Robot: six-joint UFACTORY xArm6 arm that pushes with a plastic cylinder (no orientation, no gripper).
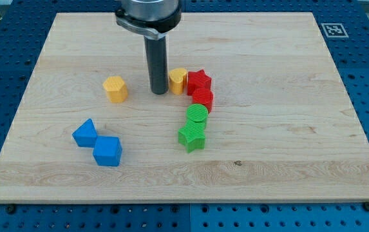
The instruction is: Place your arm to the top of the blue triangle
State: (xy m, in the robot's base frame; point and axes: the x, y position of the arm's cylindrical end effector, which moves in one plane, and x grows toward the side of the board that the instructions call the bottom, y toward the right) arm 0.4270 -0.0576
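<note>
One camera is looking down at an angle from the front onto my whole wooden board (287,129), taking in all its edges.

My tip (159,92) stood at two o'clock from the blue triangle (85,134), well apart; the blue cube (107,151) touched the triangle at four o'clock.

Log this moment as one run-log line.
my tip: between yellow blocks | blue triangle: lower left of tip, untouched | blue cube: beside triangle | status: not yet above triangle
</note>
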